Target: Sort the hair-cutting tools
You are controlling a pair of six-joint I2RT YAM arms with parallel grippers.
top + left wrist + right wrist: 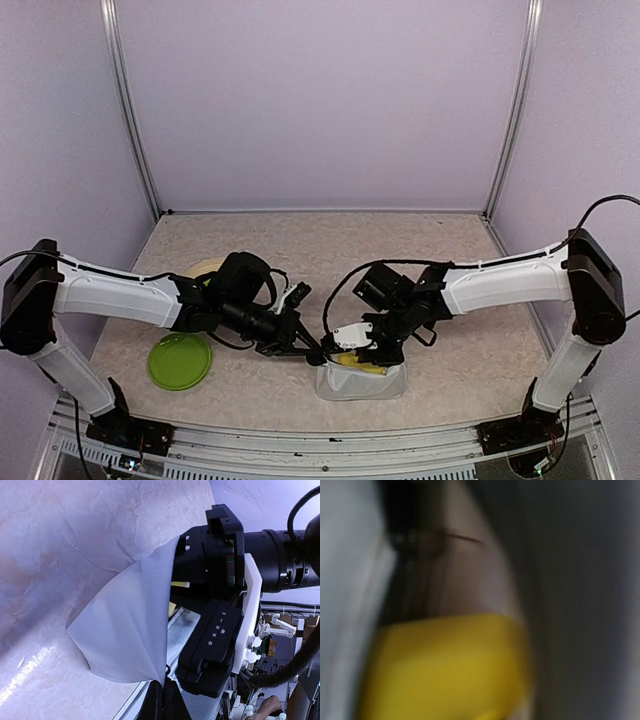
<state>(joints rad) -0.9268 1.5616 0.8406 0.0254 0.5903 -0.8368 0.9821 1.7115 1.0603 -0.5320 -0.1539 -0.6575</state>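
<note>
Black housing [212, 640], lower centre-right of left wrist view: one short row of small white marks printed down its face, turned sideways.
Reading of the marks: a few characters or symbols with a dash among them; too small and tilted to spell out.
Top view: no lettering legible anywhere, tabletop [300, 240] included.
Right wrist view: wholly blurred, nothing readable.
Brands, numbers, signs: none made out.

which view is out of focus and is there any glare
right wrist: wholly out of focus, just a smeared yellow shape against grey and white; left wrist: sharp on the white fabric pouch, with a glare streak on the pale marbled tabletop; top external: even light, crisp, soft shadows
</note>
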